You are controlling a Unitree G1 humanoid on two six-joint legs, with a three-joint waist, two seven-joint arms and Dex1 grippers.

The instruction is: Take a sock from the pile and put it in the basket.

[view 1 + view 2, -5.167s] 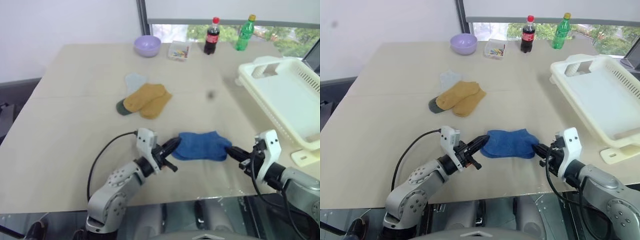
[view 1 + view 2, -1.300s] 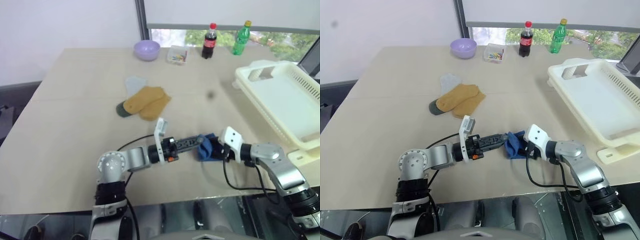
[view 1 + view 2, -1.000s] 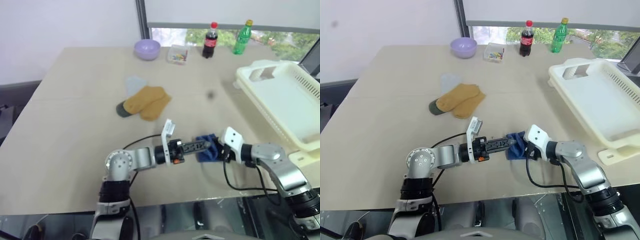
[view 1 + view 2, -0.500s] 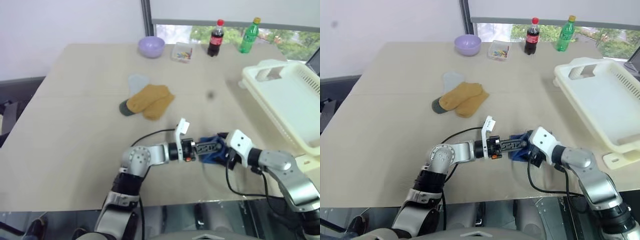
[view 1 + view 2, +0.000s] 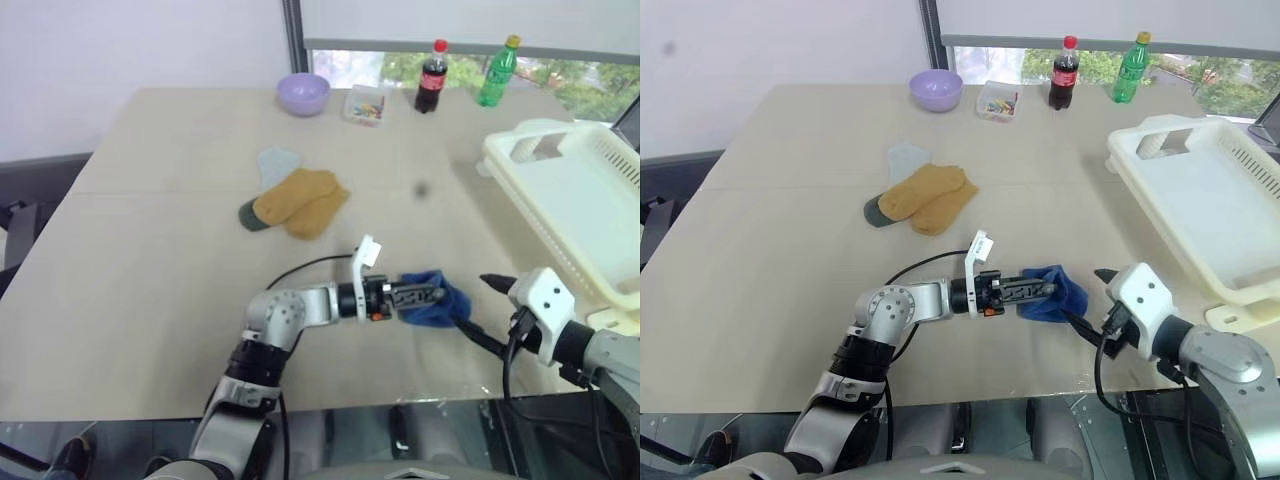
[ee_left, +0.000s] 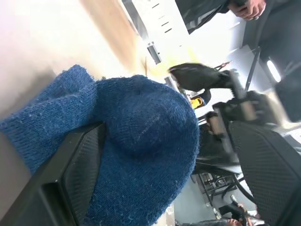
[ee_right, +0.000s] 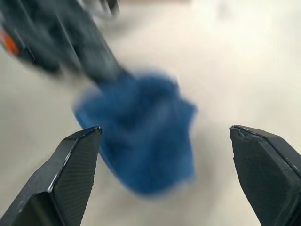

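A blue sock (image 5: 443, 306) lies bunched near the table's front edge, apart from the pile (image 5: 298, 199) of mustard, pale grey-blue and dark grey socks farther back. My left gripper (image 5: 428, 293) reaches level from the left into the sock. It is open: the sock (image 6: 141, 132) drapes over one finger and the other finger stands free. My right gripper (image 5: 480, 307) is open just right of the sock (image 7: 141, 141), its lower finger at the sock's edge. The white slotted basket (image 5: 585, 215) stands at the right with nothing in it.
At the table's back edge stand a lilac bowl (image 5: 303, 93), a small clear box (image 5: 364, 103) of coloured bits, a cola bottle (image 5: 431, 76) and a green bottle (image 5: 496, 71). A black cable (image 5: 300, 268) loops off my left arm over the table.
My right gripper has opened, let go of the blue sock and drawn back to the right and up. The left gripper has stayed at the sock, which has slumped on the table.
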